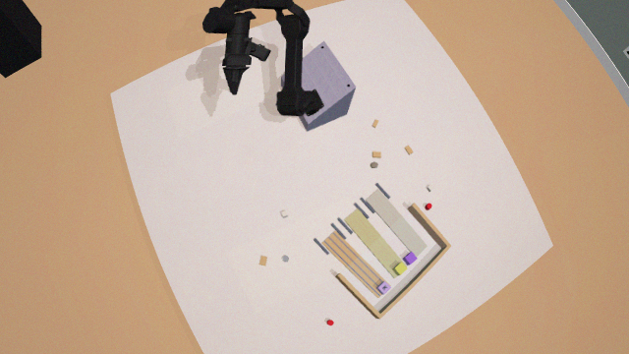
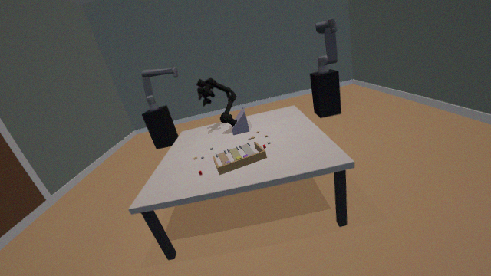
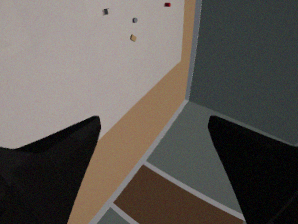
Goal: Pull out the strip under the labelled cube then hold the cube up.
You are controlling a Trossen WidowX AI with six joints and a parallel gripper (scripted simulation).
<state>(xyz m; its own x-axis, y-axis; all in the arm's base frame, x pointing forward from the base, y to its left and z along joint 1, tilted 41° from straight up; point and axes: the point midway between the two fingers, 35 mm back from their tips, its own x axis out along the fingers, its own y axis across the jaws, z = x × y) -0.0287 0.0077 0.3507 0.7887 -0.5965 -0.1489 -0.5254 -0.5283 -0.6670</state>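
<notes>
The labelled cube (image 1: 383,287) (image 2: 228,162) is lilac with a dark mark on top. It rests on the far end of the tan strip (image 1: 355,264) (image 2: 223,157), which has dark lengthwise lines. A yellow-green cube (image 1: 400,268) (image 2: 238,158) sits on the olive strip (image 1: 368,233) (image 2: 235,153). A purple cube (image 1: 410,258) (image 2: 245,156) is at the far end of the pale grey strip (image 1: 393,214) (image 2: 247,149); its exact contact is unclear. My gripper (image 3: 155,121) (image 2: 202,101) is open and empty, high above the table and well away from the strips.
A wooden wall (image 1: 358,295) (image 2: 242,163) encloses three sides of the strips. Dark upright plates (image 1: 320,246) (image 1: 382,191) flank their arm-side ends. A lilac wedge block (image 1: 326,74) (image 2: 242,124) stands beside the arm. Small tan blocks (image 1: 376,154) (image 3: 133,38) and red pieces (image 1: 330,323) (image 3: 167,5) lie scattered.
</notes>
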